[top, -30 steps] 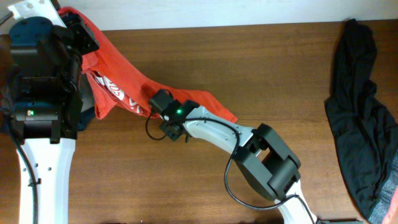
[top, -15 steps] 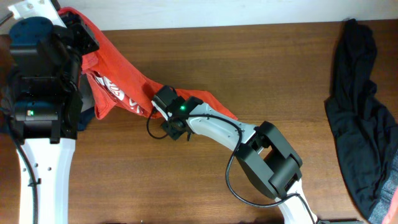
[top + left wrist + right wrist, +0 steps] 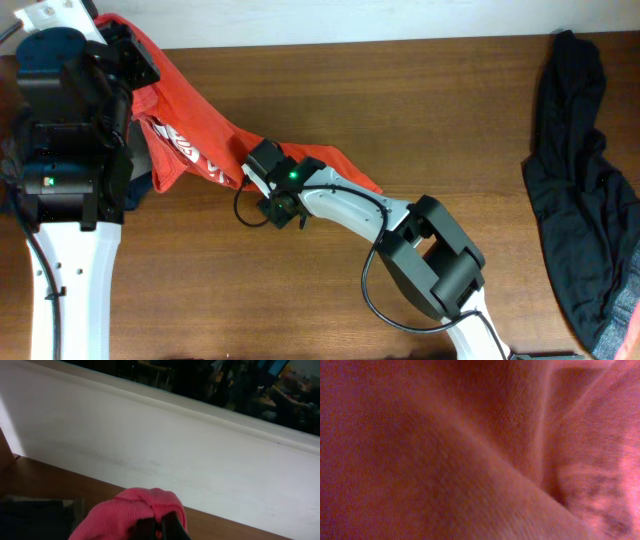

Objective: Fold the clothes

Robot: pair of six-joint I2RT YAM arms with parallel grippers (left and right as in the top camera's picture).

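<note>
Two pincers meet the shirt, which spans the bench from far-left corner to middle. Left pincer is clamped on a raised fold. Right pincer is buried in cloth, so its jaw state cannot be told. Risk: a shallow right grip slips, or overpull strips the left hold.

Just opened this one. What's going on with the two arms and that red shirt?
The left hand is shut on a bunched bit of the red T-shirt at the far left corner. From there the shirt stretches diagonally across the table to the right hand, which is down against its middle. That hand's camera shows only red cloth, so I cannot tell whether it has a grip. A black garment lies crumpled at the right side, untouched. Nothing is folded yet.
</note>
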